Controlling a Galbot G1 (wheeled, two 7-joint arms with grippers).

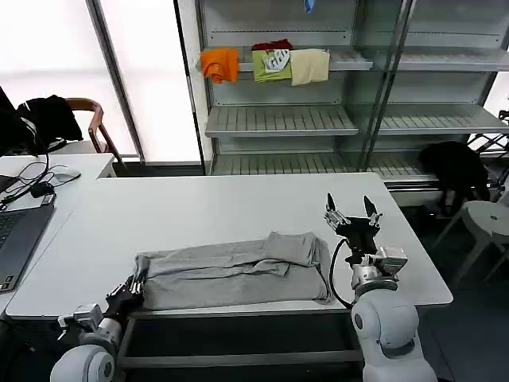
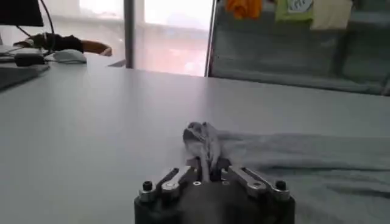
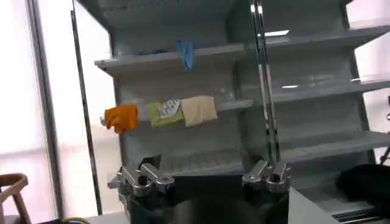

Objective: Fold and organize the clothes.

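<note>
Ahead of the left gripper [image 1: 135,286], whose jaws pinch the shirt [image 1: 231,274], bare table [image 1: 199,211] lies open. The spread right gripper [image 1: 352,215] hangs clear above the table's right end.

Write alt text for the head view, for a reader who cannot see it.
A grey T-shirt, folded into a long band, lies near the front edge of a white table. The left gripper pinches its left end, and the right gripper is raised open just past its right end. Behind stands a shelf with orange, green and cream garments.
</note>
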